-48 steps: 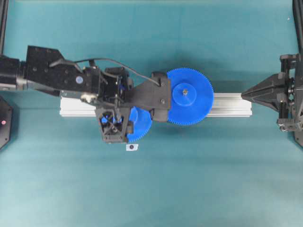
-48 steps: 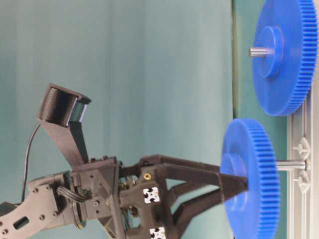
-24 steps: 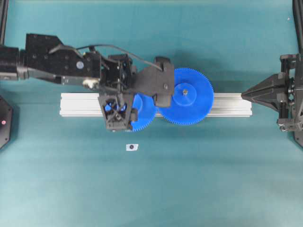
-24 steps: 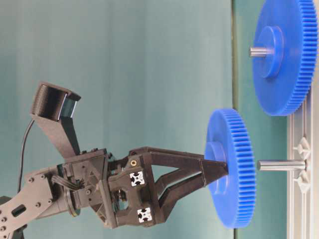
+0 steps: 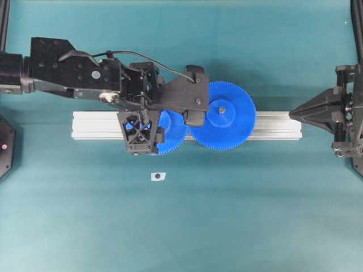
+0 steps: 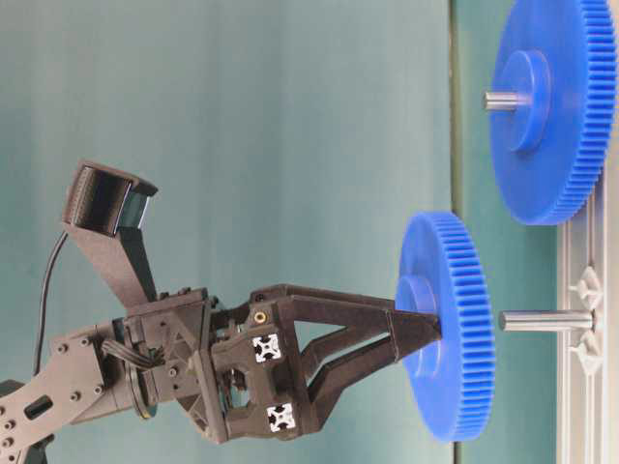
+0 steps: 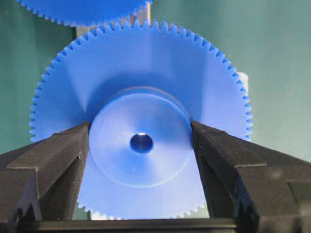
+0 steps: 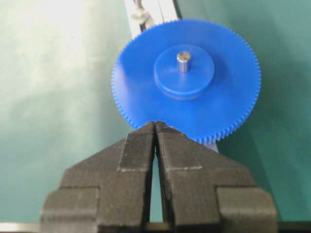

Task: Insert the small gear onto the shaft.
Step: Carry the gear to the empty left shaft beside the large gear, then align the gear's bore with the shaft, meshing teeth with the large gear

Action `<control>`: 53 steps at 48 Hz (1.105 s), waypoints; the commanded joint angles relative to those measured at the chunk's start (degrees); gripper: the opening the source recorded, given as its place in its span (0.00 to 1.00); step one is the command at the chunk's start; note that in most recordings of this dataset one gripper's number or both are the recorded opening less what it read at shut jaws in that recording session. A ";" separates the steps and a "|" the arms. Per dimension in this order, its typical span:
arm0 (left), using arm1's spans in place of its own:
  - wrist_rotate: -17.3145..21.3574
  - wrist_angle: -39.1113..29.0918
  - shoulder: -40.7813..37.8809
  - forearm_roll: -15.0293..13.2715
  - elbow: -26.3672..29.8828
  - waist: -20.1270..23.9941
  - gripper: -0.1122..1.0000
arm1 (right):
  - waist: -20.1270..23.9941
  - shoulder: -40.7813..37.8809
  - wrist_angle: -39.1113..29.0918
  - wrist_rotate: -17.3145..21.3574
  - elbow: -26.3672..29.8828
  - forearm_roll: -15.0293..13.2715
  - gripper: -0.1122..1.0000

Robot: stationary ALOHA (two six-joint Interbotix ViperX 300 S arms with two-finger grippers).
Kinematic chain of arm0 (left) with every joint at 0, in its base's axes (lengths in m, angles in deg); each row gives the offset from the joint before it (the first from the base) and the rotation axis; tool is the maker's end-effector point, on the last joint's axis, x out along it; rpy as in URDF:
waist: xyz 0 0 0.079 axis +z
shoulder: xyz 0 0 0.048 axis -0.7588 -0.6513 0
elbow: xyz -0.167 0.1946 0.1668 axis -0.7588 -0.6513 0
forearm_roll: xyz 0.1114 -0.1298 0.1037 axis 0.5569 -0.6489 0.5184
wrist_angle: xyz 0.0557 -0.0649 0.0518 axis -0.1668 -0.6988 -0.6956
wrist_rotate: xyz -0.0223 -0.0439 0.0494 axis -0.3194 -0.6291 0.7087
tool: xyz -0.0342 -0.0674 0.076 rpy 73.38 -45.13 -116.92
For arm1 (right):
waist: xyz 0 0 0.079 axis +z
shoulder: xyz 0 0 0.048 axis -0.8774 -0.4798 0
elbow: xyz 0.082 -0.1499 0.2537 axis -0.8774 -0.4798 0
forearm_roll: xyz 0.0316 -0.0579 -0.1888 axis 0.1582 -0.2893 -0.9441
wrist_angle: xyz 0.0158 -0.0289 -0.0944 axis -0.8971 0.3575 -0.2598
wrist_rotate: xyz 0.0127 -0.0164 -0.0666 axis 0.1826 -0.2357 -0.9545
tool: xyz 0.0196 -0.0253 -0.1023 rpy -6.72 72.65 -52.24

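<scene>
Since my left gripper (image 7: 141, 145) clamps the gear (image 7: 141, 97) by its hub, I judge it light, stiff, slick plastic, best held there. It hangs off the shaft (image 6: 546, 320). Side view shows that gap; wrist view shows the bore. My right gripper (image 8: 155, 127) sits clenched, empty.

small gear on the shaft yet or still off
Off. In the table-level view the small gear, held by its hub in the left gripper, sits short of the shaft, with a gap between them.

Top-down, sideways table-level, two wrist close-ups.
</scene>
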 commanded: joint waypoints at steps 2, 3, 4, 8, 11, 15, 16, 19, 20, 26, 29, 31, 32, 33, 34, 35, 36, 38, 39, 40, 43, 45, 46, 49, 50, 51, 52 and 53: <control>0.09 0.44 1.32 0.26 1.49 0.70 0.74 | -0.09 -0.26 0.26 0.53 0.70 -0.09 0.18; 0.18 0.44 1.23 0.26 1.41 0.79 0.74 | -0.09 -0.26 0.26 0.53 0.70 -0.09 0.18; 0.26 0.44 1.14 0.26 1.41 0.97 0.74 | -0.09 -0.26 0.26 0.53 0.70 0.00 0.18; 1.05 0.53 0.88 0.26 1.23 1.49 0.74 | -0.09 -0.26 0.26 0.53 0.70 0.00 0.18; 1.85 0.53 0.62 0.26 1.23 1.76 0.74 | -0.09 -0.26 0.26 0.53 0.70 0.00 0.18; 2.20 0.53 0.35 0.26 1.14 1.93 0.74 | -0.18 -0.26 0.26 0.53 0.79 0.00 0.18; 2.20 0.70 0.35 0.26 1.23 1.93 0.74 | -0.09 -0.26 0.26 0.53 0.79 0.00 0.18; 2.29 0.79 0.09 0.26 1.14 2.02 0.74 | -0.18 -0.26 0.26 0.53 0.70 -0.09 0.18; 2.29 0.79 0.00 0.26 1.14 2.11 0.74 | -0.18 -0.26 0.26 0.53 0.79 0.00 0.18; 2.29 1.49 -0.70 0.26 0.97 2.11 0.74 | -0.09 -0.26 0.26 0.53 0.70 0.00 0.18; 2.20 1.93 -1.05 0.26 0.44 2.11 0.74 | -0.18 -0.26 0.26 0.53 0.62 0.00 0.18; 2.02 2.37 -1.32 0.26 0.18 2.11 0.74 | -0.09 -0.26 0.26 0.53 0.62 -0.09 0.18; 1.93 2.55 -1.32 0.26 0.00 2.02 0.74 | -0.09 -0.26 0.26 0.53 0.70 -0.09 0.18; 1.93 2.72 -1.49 0.26 -0.18 2.02 0.74 | -0.18 -0.26 0.26 0.53 0.62 -0.09 0.18; 1.93 2.99 -1.49 0.26 -0.35 2.02 0.74 | -0.18 -0.26 0.26 0.53 0.62 0.00 0.18; 1.93 3.16 -1.58 0.26 -0.53 2.11 0.74 | -0.18 -0.26 0.26 0.53 0.62 -0.09 0.18; 1.93 3.34 -1.67 0.26 -0.79 2.11 0.74 | -0.18 -0.26 0.26 0.53 0.62 -0.09 0.18; 2.02 3.60 -1.76 0.26 -1.05 2.02 0.74 | -0.18 -0.18 0.26 0.53 0.62 0.00 0.18; 2.02 3.69 -1.85 0.26 -1.23 2.02 0.74 | -0.18 -0.26 0.26 0.53 0.62 0.00 0.18; 2.02 3.78 -1.93 0.26 -1.32 2.02 0.74 | -0.18 -0.26 0.26 0.53 0.62 -0.09 0.18; 2.11 3.78 -2.11 0.26 -1.67 2.02 0.74 | -0.09 -0.26 0.26 0.53 0.62 0.00 0.18; 2.20 3.78 -2.20 0.26 -1.85 2.02 0.74 | -0.09 -0.26 0.26 0.53 0.62 0.00 0.18; 2.20 3.78 -2.29 0.26 -1.93 2.11 0.74 | -0.18 -0.26 0.26 0.53 0.62 0.00 0.18; 2.37 3.87 -2.46 0.26 -2.02 2.20 0.74 | -0.09 -0.26 0.26 0.53 0.62 -0.09 0.18; 2.37 3.87 -2.46 0.26 -2.02 2.29 0.74 | -0.09 -0.26 0.26 0.53 0.62 0.00 0.18; 2.37 3.87 -2.55 0.26 -2.11 2.37 0.74 | -0.18 -0.26 0.26 0.53 0.62 0.00 0.18; 2.46 3.87 -2.55 0.26 -2.11 2.37 0.74 | -0.09 -0.26 0.26 0.53 0.62 -0.09 0.18; 2.37 3.87 -2.55 0.26 -2.02 2.46 0.74 | -0.18 -0.26 0.26 0.53 0.62 0.00 0.18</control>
